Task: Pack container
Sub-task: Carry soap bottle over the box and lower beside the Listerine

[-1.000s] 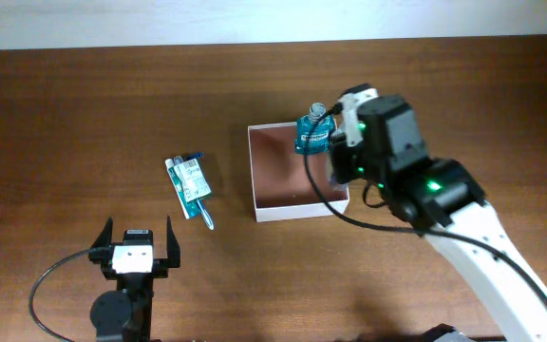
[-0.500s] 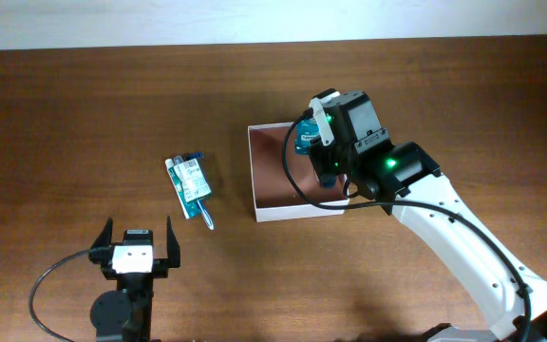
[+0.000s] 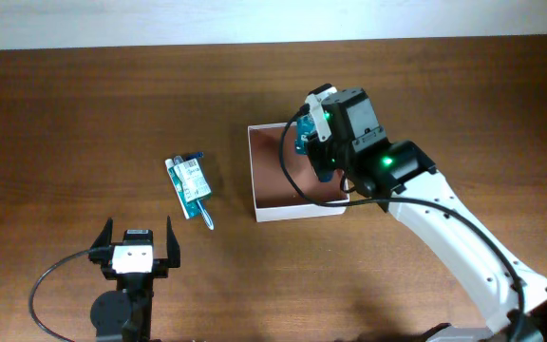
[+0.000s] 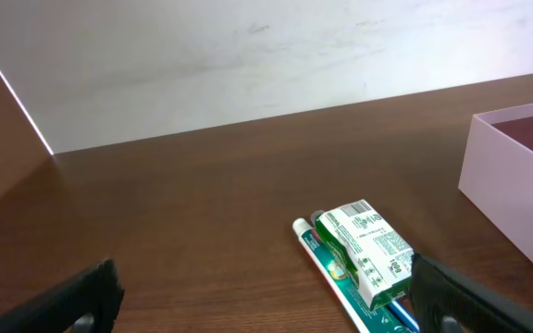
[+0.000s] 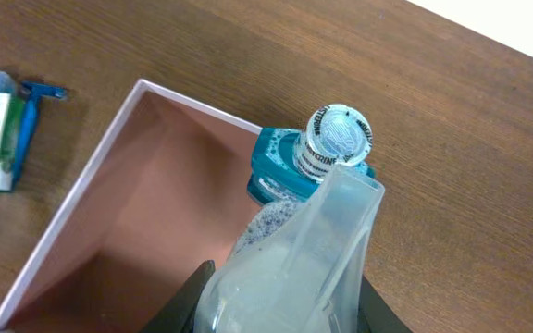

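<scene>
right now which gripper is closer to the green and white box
Left. The left gripper is open, facing the box nearby; the right gripper holds a teal bottle over the container.

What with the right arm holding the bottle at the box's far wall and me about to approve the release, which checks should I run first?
1. Grip: right gripper is shut on the bottle: ok.
2. Bottle within the container walls: it is close to the far wall, and whether its base clears that wall: cannot tell.
3. Room inside: another teal bottle is already in the container, with free floor beside it: ok.
4. Other arm: left gripper is open and well apart from the container: ok.
5. Drop path: the toiletry pack lies on the table, left of the container, not touching it: ok.
</scene>
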